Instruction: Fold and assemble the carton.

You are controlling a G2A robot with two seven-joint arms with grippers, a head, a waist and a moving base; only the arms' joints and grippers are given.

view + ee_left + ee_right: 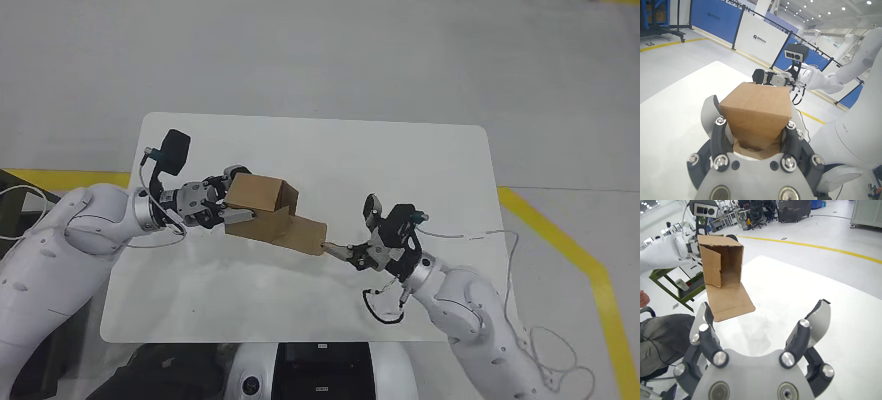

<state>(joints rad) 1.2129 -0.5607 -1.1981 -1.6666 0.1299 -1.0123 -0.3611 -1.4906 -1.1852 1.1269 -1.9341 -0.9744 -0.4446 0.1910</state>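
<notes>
Left gripper (753,111) jaws clamped on the brown carton (757,98), over the white table (677,113). Right gripper (763,308) jaws spread wide, holding nothing — the carton's open flap (730,302) sits just beside one fingertip, contact unclear. Logo-printed barrier panel (761,36) stands far behind.

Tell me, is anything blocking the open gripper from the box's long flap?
Nothing visible does. The right gripper, fingers open, is right beside the carton flap, above the bare table.
</notes>
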